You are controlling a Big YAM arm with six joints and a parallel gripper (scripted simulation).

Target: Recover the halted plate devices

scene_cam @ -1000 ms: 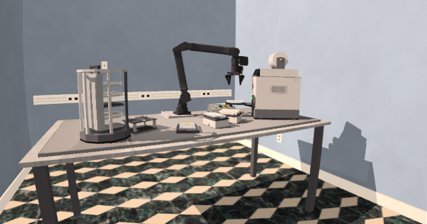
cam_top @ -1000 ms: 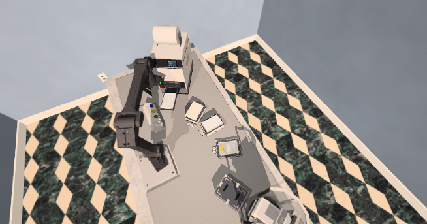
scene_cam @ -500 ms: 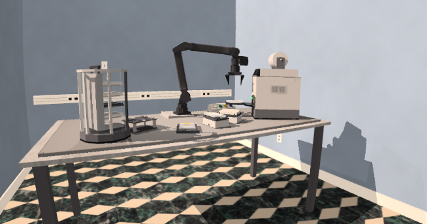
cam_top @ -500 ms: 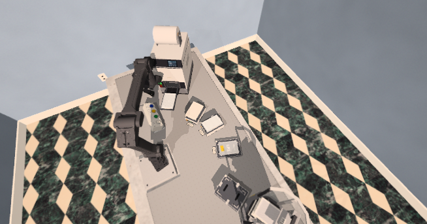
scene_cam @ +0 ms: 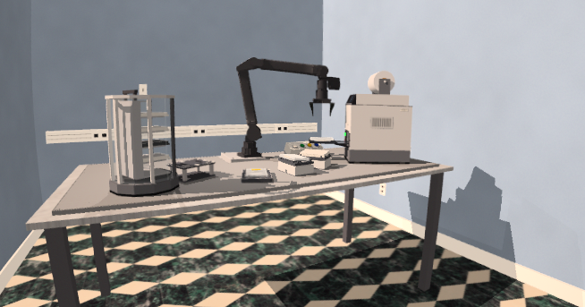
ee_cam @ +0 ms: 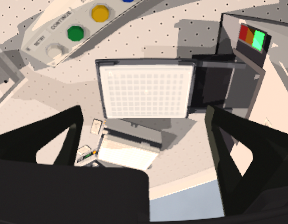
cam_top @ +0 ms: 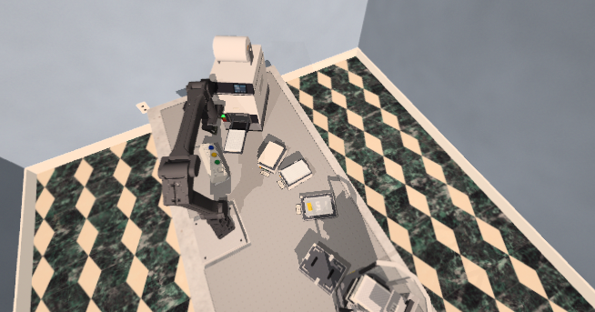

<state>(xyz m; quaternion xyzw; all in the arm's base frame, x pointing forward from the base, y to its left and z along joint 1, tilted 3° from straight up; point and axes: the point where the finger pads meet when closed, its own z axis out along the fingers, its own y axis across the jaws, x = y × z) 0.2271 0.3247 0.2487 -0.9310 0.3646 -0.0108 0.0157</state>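
You have a grey worktop (scene_cam: 112, 188) on four dark legs, standing in a corner where a pale blue wall meets a darker one, over a floor (scene_cam: 286, 264) of dark green and cream diamonds. A white socket rail (scene_cam: 80, 135) runs along the darker wall behind it. The arm reaches from its base plate (cam_top: 236, 246) toward the sealer (scene_cam: 377, 130) at the far end, and its fingers (scene_cam: 313, 108) hang wide apart, holding nothing, well above the white plate (ee_cam: 147, 90) on the sealer's tray. The panel (cam_top: 214, 161) lies just beside that plate. Two shakers (cam_top: 272, 156) sit mid-worktop, then the lid park (cam_top: 318, 206), the nest (cam_top: 322, 263) and the hotel (scene_cam: 134, 143) at the near end.
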